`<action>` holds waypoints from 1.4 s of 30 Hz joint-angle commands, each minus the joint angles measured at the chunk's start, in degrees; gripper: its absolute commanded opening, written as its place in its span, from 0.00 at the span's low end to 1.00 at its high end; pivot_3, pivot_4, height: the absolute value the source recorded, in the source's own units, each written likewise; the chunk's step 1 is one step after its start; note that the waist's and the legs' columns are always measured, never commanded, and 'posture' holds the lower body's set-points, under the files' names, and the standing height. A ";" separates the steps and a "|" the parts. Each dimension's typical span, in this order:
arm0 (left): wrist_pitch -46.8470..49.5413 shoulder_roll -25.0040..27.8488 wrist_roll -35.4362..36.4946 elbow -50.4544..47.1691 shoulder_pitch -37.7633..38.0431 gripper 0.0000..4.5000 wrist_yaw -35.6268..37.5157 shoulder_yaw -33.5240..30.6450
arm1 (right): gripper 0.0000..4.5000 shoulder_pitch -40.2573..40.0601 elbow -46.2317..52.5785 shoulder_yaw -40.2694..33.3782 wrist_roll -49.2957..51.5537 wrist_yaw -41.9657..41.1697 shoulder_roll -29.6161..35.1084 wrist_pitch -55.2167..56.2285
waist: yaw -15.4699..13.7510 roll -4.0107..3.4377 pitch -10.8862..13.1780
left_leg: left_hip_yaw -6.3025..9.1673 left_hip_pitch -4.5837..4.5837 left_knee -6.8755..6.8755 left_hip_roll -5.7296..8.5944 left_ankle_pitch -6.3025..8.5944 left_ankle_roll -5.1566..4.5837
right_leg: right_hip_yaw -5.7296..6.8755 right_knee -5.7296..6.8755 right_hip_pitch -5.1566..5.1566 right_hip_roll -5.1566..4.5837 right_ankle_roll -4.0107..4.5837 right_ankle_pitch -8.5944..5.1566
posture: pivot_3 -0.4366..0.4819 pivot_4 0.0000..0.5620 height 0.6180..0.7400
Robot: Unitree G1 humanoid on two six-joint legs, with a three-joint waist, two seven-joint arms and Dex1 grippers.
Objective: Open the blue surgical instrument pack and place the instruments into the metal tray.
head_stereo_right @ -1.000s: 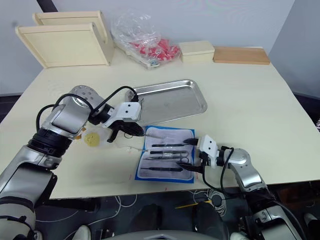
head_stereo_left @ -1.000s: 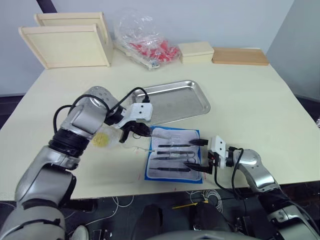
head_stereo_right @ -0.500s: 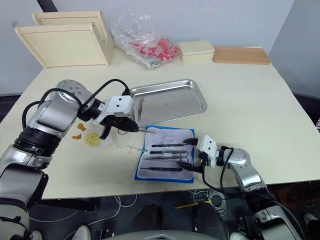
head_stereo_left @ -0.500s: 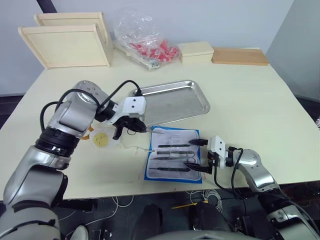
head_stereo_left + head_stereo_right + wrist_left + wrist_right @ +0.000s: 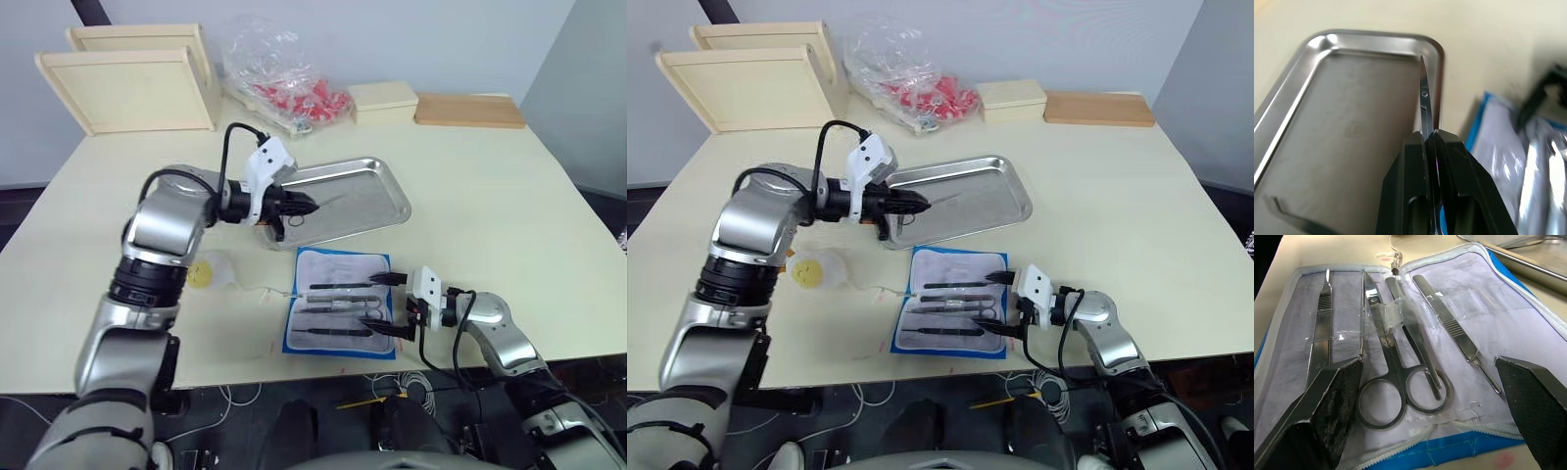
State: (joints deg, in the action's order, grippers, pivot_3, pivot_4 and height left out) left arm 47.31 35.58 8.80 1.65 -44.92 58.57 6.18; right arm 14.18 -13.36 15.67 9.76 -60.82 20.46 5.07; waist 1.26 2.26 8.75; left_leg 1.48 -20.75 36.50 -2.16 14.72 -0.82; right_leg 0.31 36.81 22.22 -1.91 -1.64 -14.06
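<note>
The blue surgical instrument pack (image 5: 342,303) lies open on the table's near side, with several instruments (image 5: 1385,382) under clear sleeves on its pale lining. Behind it sits the metal tray (image 5: 364,201). My left gripper (image 5: 306,206) hovers over the tray's left part, shut on a pair of scissors (image 5: 1423,95) whose blade points past the fingertips. A pair of tweezers (image 5: 1290,218) lies in the tray. My right gripper (image 5: 388,305) rests at the pack's right edge, open, its fingers (image 5: 1327,411) spread wide around the instruments' handles.
A pale wooden rack stands at the back left. A clear bag of red items (image 5: 289,88), a cream box (image 5: 384,100) and a wooden board (image 5: 468,110) line the back edge. A white toy with a yellow face lies left of the pack.
My left gripper has swung from beside the pack's left edge up and to the right over the tray, carrying the scissors. The right gripper has stayed put.
</note>
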 commanded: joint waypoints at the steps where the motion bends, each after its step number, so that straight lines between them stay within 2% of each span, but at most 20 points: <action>1: 2.02 -2.78 0.14 -3.36 1.31 0.01 -8.28 -3.53 | 1.00 -3.51 -6.94 4.05 -4.12 0.11 0.35 -3.22 | -0.03 0.04 -0.02 | 0.01 0.01 -0.01 0.00 0.00 0.00 | 0.00 0.01 -0.01 0.00 -0.01 0.01 | 0.48 0.27 1.00; 7: 2.65 -13.29 -2.02 -6.90 5.44 0.01 -26.39 -7.25 | 1.00 -3.70 -6.89 4.08 -4.08 -0.13 0.53 -3.25 | -0.18 0.16 -0.10 | 0.03 0.04 0.00 -0.02 0.00 0.01 | 0.01 0.00 -0.08 -0.04 0.04 0.11 | 0.48 0.27 1.00; 15: 2.90 -26.91 -7.72 -9.63 9.83 0.01 -48.37 -7.37 | 1.00 -3.31 -6.85 4.22 -3.99 0.04 -0.08 -3.56 | -0.21 0.30 -0.23 | 0.07 0.10 -0.01 -0.02 0.00 0.03 | -0.06 -0.01 -0.14 -0.08 0.08 0.18 | 0.48 0.27 1.00; 21: 1.08 -32.66 -11.30 -5.90 9.86 0.01 -60.06 -8.96 | 1.00 -3.55 -6.58 4.24 -3.98 -0.20 0.03 -3.69 | -0.22 0.25 -0.24 | 0.17 0.11 -0.01 0.00 0.00 0.03 | -0.07 -0.02 -0.17 -0.01 0.13 0.22 | 0.48 0.27 1.00; 28: -4.29 -35.44 -12.60 -0.12 8.89 0.01 -67.12 -10.43 | 1.00 -3.22 -6.80 4.26 -4.06 -0.59 0.19 -3.71 | -0.26 0.27 -0.25 | 0.14 0.12 0.00 0.02 0.00 0.04 | 0.12 -0.03 -0.21 -0.02 0.12 0.23 | 0.48 0.27 1.00; 42: -6.25 -38.63 -10.35 8.78 7.23 0.01 -70.63 -13.30 | 1.00 -3.01 -7.07 4.23 -4.20 -0.58 0.07 -3.57 | -0.23 0.27 -0.25 | 0.13 0.13 0.00 0.03 -0.01 0.05 | 0.16 -0.03 -0.22 0.01 0.11 0.23 | 0.48 0.27 1.00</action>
State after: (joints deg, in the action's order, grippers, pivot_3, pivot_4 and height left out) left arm 41.83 -2.79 -1.80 10.81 -36.75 -11.71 -7.40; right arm 14.57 -13.85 15.64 9.49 -61.35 20.43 5.04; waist 1.03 2.53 8.50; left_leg 1.60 -20.61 36.50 -2.13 14.71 -0.77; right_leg 0.46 36.77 22.00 -1.89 -1.53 -13.83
